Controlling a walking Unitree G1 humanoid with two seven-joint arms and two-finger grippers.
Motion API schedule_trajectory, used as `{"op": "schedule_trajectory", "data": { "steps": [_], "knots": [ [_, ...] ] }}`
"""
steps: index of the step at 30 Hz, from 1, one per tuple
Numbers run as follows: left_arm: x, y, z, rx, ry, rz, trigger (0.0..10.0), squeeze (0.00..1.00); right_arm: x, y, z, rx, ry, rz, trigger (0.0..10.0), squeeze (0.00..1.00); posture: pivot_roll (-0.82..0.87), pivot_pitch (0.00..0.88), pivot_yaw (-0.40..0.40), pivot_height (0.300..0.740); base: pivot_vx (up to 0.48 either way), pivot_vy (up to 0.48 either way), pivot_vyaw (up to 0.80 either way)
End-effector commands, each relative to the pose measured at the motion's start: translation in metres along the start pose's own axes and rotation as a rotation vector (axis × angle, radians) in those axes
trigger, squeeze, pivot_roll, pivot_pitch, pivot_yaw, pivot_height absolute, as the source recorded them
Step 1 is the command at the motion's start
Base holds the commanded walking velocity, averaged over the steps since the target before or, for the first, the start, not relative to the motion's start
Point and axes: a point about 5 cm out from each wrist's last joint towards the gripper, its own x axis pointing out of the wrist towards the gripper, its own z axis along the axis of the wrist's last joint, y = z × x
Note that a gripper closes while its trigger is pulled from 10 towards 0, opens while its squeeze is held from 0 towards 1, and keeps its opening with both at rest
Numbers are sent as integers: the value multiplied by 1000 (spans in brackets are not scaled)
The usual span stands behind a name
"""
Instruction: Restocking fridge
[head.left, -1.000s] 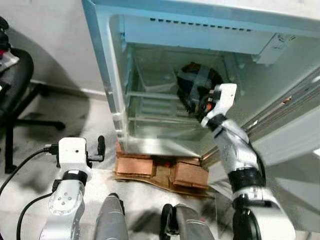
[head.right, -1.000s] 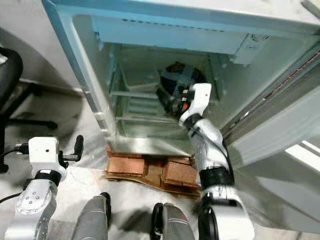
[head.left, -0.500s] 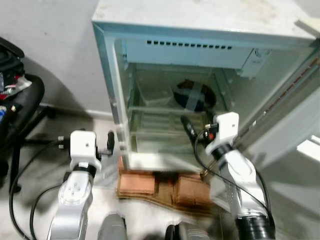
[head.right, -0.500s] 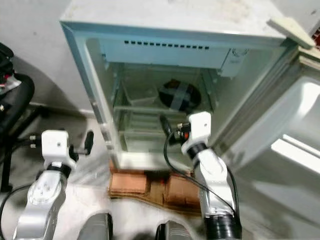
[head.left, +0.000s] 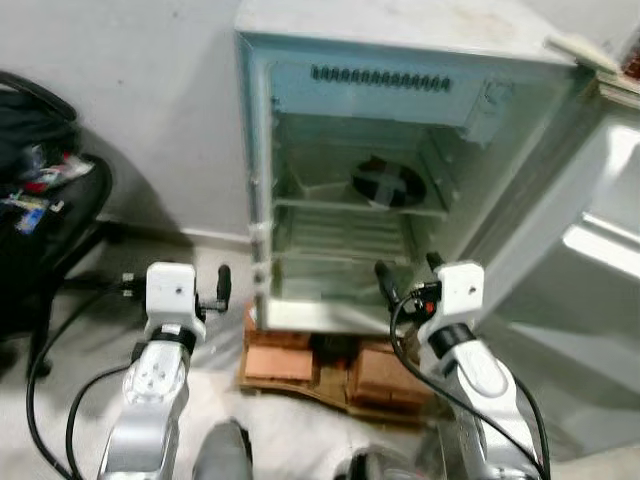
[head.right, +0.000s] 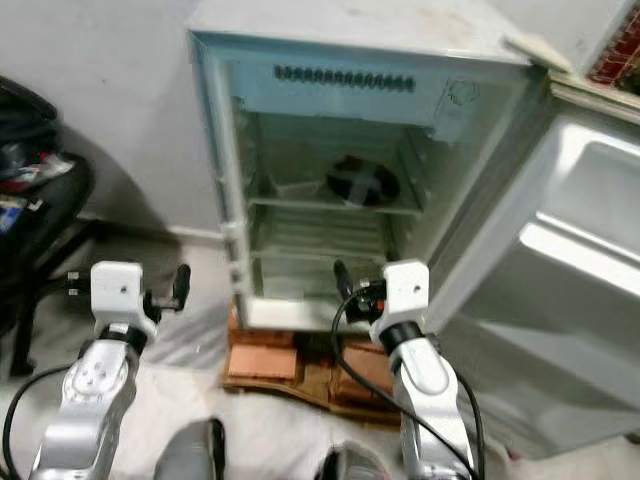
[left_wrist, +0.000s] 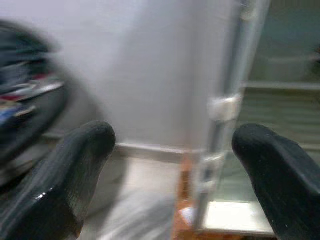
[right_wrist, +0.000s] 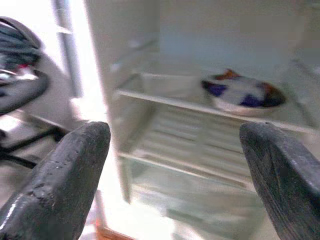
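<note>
- Your left gripper is hovering released, empty, left of the small white fridge.
- The fridge's door is standing open; a dark round bowl is sitting on its upper shelf.
- Your right gripper is hanging released before the lower shelf.

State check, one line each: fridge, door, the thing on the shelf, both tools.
Fridge: standing on a brown pallet, interior lit.
Fridge door: swung wide open on the robot's right.
Dark round item: resting on the upper shelf, nothing touching it.
Lower shelf: bare.
Right tool: open, holding nothing, in front of the fridge opening.
Left tool: open, holding nothing, beside the fridge's left edge.
</note>
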Motion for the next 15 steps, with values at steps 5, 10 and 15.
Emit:
{"op": "schedule_trajectory", "data": {
  "steps": [5, 10, 15],
  "knots": [
    [-1, -2, -5, 2, 24, -6, 10000, 0, -3, -17, -1, 21, 1, -116, 10000, 0, 89, 44, -35, 740, -321, 0, 0],
    [2, -5, -5, -1, 21, -22, 10000, 0, -5, -20, 0, 18, 11, -158, 10000, 0, 71, 50, -35, 740, -297, 0, 0],
    [3, -7, -7, 4, 21, -26, 10000, 0, -5, -28, -2, 7, 18, -200, 10000, 0, 64, 48, -31, 740, -219, 0, 0]
  ]
}}
